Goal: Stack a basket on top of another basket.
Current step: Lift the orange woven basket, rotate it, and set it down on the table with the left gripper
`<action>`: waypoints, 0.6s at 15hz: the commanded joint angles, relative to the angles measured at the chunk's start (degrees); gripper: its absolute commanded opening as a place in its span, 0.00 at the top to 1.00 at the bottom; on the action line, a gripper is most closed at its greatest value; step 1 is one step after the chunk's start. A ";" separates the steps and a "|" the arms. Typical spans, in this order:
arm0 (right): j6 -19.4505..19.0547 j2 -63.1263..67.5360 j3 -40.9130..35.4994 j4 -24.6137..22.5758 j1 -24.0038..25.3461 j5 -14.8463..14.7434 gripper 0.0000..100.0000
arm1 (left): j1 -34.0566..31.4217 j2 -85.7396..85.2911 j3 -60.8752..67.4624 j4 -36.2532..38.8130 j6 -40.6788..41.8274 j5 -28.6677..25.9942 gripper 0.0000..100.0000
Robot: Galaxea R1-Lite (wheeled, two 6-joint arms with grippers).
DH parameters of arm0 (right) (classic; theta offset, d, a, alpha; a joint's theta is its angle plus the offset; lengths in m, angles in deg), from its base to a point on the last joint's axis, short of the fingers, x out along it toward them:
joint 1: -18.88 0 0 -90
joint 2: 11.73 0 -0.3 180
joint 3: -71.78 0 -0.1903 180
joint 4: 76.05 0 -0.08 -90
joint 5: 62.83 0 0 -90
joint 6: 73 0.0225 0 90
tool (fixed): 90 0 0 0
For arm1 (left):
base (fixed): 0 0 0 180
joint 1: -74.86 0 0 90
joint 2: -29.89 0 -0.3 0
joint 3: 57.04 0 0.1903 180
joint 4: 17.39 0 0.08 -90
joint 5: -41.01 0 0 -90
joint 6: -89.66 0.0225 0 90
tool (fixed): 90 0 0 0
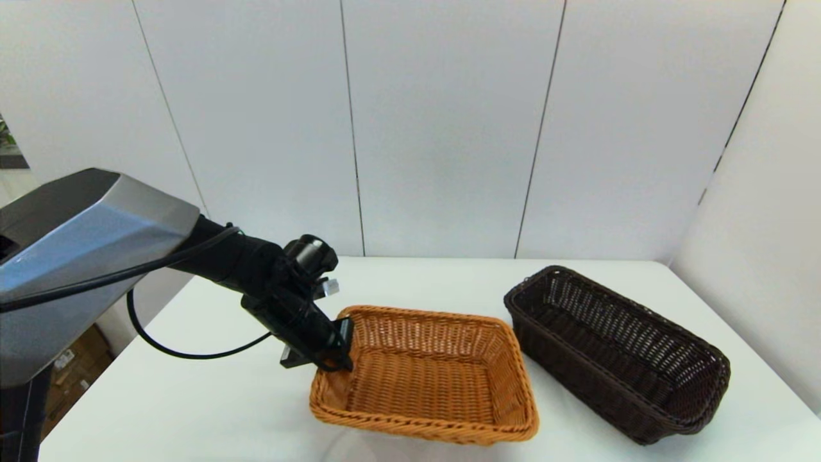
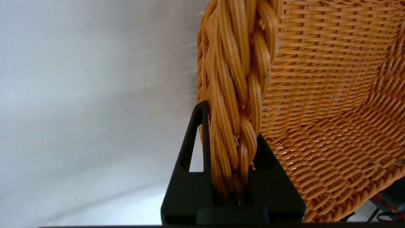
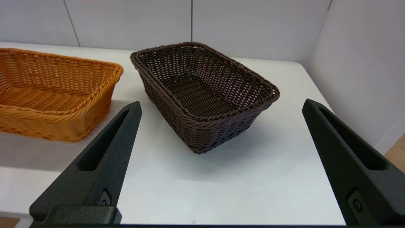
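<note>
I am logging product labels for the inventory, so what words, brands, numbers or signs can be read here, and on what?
None can be read.
Orange basket: plain weave, no label.
Dark brown basket: plain weave, no label.
Left gripper, shut on the orange basket's rim: no markings.
Right gripper, open: no markings.

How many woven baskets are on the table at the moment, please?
2: the orange-tan basket toward the table's left, its rim clamped by the left claw, and the dark brown basket on the right.
</note>
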 commanded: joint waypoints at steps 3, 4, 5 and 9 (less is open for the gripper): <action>-0.01 0.00 -0.01 0.01 0.00 0.05 0.00 | 0.02 0.41 -0.57 -0.14 -0.19 -0.15 1.00; -0.01 0.00 -0.01 0.01 0.00 0.05 0.00 | 0.02 0.41 -0.57 -0.14 -0.19 -0.15 1.00; -0.01 0.00 -0.01 0.01 0.00 0.05 0.00 | 0.02 0.41 -0.57 -0.14 -0.19 -0.06 1.00; -0.01 0.00 -0.01 0.01 0.00 0.05 0.00 | -0.07 0.33 -0.48 -0.22 -1.86 -0.06 1.00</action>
